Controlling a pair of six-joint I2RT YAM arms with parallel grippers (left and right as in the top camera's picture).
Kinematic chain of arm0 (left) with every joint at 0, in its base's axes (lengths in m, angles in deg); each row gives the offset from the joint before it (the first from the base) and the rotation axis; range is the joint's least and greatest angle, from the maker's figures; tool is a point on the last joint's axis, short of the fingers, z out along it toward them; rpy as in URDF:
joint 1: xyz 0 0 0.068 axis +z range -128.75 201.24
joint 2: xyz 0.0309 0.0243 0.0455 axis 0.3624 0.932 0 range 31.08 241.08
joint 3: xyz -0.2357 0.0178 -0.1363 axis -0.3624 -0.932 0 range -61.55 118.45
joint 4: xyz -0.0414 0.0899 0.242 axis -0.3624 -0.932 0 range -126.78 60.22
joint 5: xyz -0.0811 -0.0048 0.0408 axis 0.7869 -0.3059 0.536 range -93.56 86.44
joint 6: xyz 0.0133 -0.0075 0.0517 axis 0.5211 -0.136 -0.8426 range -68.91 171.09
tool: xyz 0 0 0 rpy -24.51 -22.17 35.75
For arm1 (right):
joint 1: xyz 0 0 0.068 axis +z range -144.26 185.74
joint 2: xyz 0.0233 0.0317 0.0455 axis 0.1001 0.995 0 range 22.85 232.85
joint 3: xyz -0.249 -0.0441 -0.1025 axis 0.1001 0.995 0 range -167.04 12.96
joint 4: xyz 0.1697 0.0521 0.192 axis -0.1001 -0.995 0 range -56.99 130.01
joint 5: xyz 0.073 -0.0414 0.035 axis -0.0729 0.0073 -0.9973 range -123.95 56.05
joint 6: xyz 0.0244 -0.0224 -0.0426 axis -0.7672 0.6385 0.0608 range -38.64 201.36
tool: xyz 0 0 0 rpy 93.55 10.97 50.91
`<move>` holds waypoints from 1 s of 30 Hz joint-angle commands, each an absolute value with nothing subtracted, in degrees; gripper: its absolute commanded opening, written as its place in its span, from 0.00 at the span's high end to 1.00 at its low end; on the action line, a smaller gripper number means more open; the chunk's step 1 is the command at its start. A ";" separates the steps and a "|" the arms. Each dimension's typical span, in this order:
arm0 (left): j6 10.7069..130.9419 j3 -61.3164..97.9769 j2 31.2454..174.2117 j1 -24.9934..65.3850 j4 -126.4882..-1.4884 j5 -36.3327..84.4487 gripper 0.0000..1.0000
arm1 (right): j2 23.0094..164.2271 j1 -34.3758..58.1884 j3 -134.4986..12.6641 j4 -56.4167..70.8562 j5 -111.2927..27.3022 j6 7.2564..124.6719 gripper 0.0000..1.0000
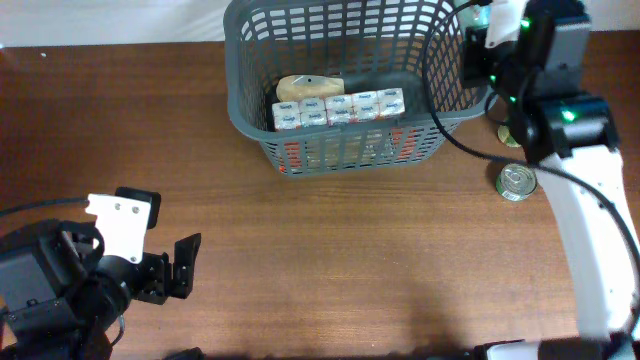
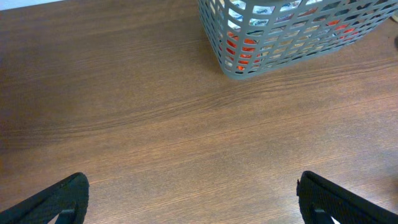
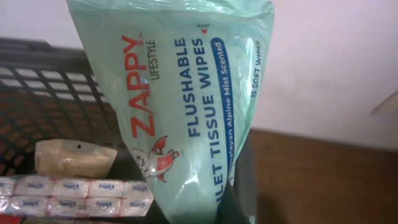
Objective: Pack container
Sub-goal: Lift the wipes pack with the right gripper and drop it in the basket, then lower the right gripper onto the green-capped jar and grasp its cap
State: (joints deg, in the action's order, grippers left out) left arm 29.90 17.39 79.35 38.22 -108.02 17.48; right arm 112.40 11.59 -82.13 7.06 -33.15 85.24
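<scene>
The dark grey lattice basket (image 1: 340, 150) stands at the back middle of the table. It also shows in the left wrist view (image 2: 280, 43) and in the right wrist view (image 3: 37, 93). My right gripper (image 1: 495, 45) is shut on a pale green pack of toilet tissue wipes (image 3: 186, 106) and holds it upright over the basket's right rim. The fingers (image 3: 205, 208) are mostly hidden behind the pack. My left gripper (image 1: 180, 268) is open and empty at the front left, its fingers wide apart over bare wood (image 2: 193, 202).
Inside the basket lie a tan packet (image 1: 308, 87) and a row of small white packs (image 1: 338, 108). A silver tin can (image 1: 516, 181) stands on the table right of the basket, beside the right arm. A pale wall lies behind the table.
</scene>
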 commanded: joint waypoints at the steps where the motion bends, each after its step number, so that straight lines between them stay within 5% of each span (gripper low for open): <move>1: 30.05 17.22 79.33 38.52 -108.06 17.46 0.01 | 115.40 11.79 -82.74 7.32 -33.09 80.15 0.96; 7: 30.03 17.22 79.33 38.52 -108.06 17.46 0.01 | 116.16 11.79 -82.74 6.66 -33.33 78.90 0.95; 11: 30.05 17.19 79.33 38.52 -108.06 17.46 0.01 | 115.97 11.79 -82.81 6.64 -33.74 78.93 0.66; 13: 30.03 17.22 79.33 38.52 -108.06 17.46 0.01 | 115.29 11.79 -83.18 6.60 -34.40 78.95 0.25; 15: 30.05 17.22 79.33 38.52 -108.06 17.46 0.01 | 113.93 11.76 -84.14 6.16 -34.38 79.17 0.10; 25: 30.03 17.19 79.33 38.52 -108.06 17.46 0.01 | 105.98 8.42 -89.08 -2.76 -14.88 79.82 0.01; 30: 30.03 17.22 79.33 38.52 -108.06 17.46 0.01 | 106.77 -2.36 -88.88 -8.35 -19.91 78.71 0.01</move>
